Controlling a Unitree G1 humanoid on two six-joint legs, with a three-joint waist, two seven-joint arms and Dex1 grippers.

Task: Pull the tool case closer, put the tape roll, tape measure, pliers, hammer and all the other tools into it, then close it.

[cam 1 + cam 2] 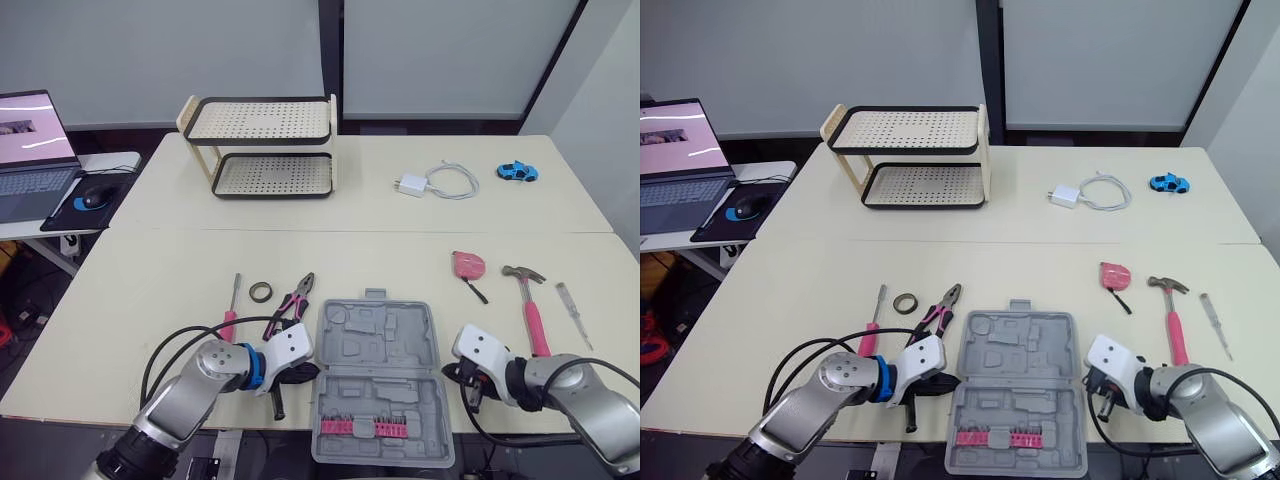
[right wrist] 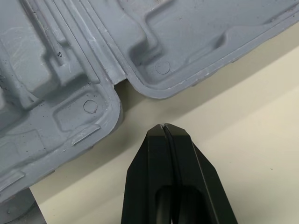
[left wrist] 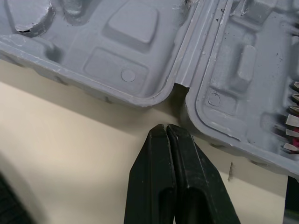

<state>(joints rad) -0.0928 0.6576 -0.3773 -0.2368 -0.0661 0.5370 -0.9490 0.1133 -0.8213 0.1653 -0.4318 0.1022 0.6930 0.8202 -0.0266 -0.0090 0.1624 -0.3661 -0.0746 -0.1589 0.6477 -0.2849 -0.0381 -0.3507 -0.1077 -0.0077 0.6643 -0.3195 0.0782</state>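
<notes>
The grey tool case (image 1: 380,395) lies open near the table's front edge, with pink bits in its near half. My left gripper (image 1: 305,372) is shut at the case's left side, its tips (image 3: 167,128) just short of the hinge notch. My right gripper (image 1: 458,375) is shut at the right side, its tips (image 2: 164,128) close to the case (image 2: 70,70) but apart from it. Left of the case lie the tape roll (image 1: 262,291), pliers (image 1: 292,303) and a pink screwdriver (image 1: 232,310). To the right lie the tape measure (image 1: 468,264), hammer (image 1: 531,305) and a thin screwdriver (image 1: 573,308).
A two-tier perforated rack (image 1: 265,145) stands at the back left of the table. A white charger with cable (image 1: 435,182) and a blue toy car (image 1: 517,171) lie at the back right. A laptop (image 1: 35,150) and mouse (image 1: 93,198) sit on a side desk.
</notes>
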